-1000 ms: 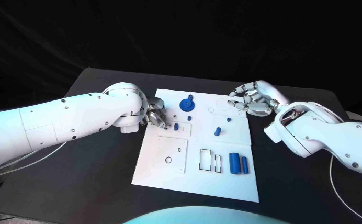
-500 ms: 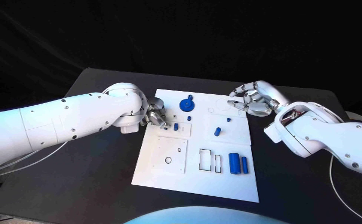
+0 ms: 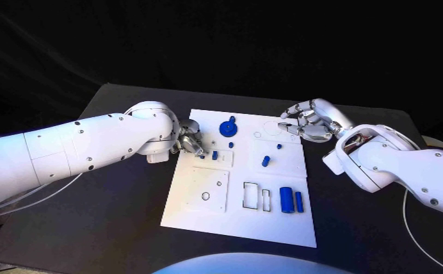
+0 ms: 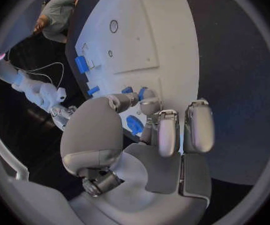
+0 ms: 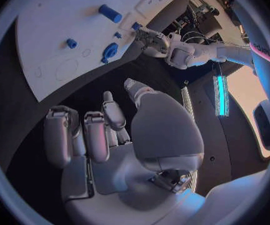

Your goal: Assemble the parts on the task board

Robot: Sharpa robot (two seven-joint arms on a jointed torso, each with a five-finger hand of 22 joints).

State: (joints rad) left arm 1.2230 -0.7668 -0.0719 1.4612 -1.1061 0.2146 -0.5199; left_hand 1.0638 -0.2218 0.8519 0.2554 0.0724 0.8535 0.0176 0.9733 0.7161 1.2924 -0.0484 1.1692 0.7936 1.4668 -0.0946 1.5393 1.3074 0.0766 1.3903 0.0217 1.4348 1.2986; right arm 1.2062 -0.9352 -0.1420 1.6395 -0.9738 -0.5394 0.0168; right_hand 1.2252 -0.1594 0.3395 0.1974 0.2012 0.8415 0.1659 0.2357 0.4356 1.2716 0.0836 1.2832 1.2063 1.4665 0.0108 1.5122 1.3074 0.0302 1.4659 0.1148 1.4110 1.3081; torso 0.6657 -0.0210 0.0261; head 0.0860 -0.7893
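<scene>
I am watching the left hand [image 3: 191, 141] sitting at the left edge of the task board [image 3: 277, 226], its fingers [image 4: 167, 130] drawn narrow around a small blue part [image 4: 134, 124]; I cannot tell whether it is gripping that part or only touching it. The right hand [image 3: 309, 120] is hovering over the board's far right corner, its fingers [image 5: 97, 135] curling inward with nothing in them. On the white board I am seeing a blue gear-like part [image 3: 229, 127] near the far edge, a short blue peg [image 3: 265, 161] around the middle, and two blue cylinders [image 3: 292, 199] lying side by side toward the near right. The board is lying flat on the black table [image 3: 111, 210]
</scene>
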